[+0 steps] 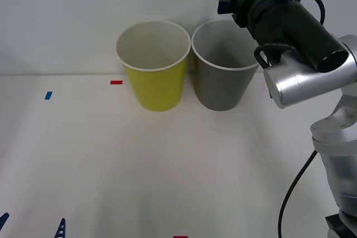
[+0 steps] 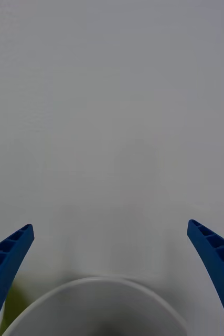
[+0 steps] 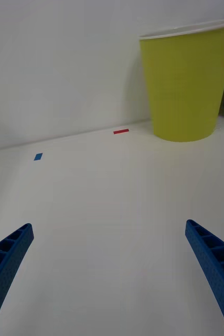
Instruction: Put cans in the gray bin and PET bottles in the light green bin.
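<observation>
Gray bin [image 1: 223, 76]: I see it on the white tabletop [image 1: 167, 165] by the back wall, touching the light green bin [image 1: 155, 71] on its left.
Right gripper [image 2: 112, 273]: my fingers are wide apart, holding nothing, up above the gray bin's white rim.
Left gripper [image 3: 109, 273]: fingers wide apart, holding nothing, low over the tabletop, well apart from the bins.

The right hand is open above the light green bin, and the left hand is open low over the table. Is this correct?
Not quite. The right hand is open above the gray bin, not the light green bin; the front view shows it. The left hand is indeed open low over the table.
</observation>
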`<state>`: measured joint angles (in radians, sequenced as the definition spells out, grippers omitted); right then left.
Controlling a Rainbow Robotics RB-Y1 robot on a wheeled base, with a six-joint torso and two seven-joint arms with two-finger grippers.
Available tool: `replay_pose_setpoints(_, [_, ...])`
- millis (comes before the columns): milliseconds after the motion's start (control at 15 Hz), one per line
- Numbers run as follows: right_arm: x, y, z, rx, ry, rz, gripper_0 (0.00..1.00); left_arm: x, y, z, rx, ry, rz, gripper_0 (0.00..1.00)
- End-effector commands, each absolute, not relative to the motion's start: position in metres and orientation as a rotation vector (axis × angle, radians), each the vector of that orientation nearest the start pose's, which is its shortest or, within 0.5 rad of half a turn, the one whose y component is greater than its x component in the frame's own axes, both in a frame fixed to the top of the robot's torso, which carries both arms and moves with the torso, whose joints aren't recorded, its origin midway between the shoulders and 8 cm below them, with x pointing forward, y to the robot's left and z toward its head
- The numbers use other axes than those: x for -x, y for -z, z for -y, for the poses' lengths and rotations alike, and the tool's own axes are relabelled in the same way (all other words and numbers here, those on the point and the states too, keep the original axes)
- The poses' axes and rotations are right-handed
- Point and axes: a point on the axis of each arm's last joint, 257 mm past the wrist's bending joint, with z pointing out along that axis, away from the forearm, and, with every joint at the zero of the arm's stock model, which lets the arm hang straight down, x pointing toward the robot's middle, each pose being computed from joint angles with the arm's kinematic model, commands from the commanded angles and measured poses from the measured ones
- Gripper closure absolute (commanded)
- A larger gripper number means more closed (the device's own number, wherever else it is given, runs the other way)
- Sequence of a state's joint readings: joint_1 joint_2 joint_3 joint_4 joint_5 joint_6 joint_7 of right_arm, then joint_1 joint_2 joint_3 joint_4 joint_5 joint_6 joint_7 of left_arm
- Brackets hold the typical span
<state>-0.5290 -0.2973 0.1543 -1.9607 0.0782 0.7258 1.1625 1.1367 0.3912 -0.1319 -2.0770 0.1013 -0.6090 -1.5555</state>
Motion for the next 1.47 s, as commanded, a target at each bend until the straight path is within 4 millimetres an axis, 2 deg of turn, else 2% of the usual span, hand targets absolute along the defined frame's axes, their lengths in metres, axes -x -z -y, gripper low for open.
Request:
replay_pose_setpoints(67, [-0.583, -0.073, 0.148, 0.139, -0.092, -1.390, 0.00, -0.206, 0.239, -0.296, -0.142, -0.095, -1.604, 0.00])
replay_pose_setpoints(133, [-0.577, -0.073, 0.152, 0.135, -0.093, -1.385, 0.00, -0.206, 0.239, -0.296, -0.142, -0.095, -1.604, 0.00])
replay_pose_setpoints(333, [-0.537, -0.062, 0.163, 0.113, -0.099, -1.395, 0.00, -0.206, 0.239, -0.296, -0.142, -0.095, -1.604, 0.00])
replay_pose_setpoints(600, [-0.481, -0.036, 0.178, 0.089, -0.133, -1.430, 0.00, -0.206, 0.239, -0.296, -0.142, -0.095, -1.604, 0.00])
replay_pose_setpoints(733, [-0.461, -0.022, 0.186, 0.079, -0.129, -1.452, 0.00, -0.206, 0.239, -0.296, -0.142, -0.095, -1.604, 0.00])
replay_pose_setpoints(1200, [-0.430, 0.025, 0.204, 0.060, -0.189, -1.438, 0.00, -0.206, 0.239, -0.296, -0.142, -0.095, -1.604, 0.00])
replay_pose_setpoints(1467, [-0.425, 0.053, 0.212, 0.095, -0.225, -1.321, 0.00, -0.206, 0.239, -0.296, -0.142, -0.095, -1.604, 0.00])
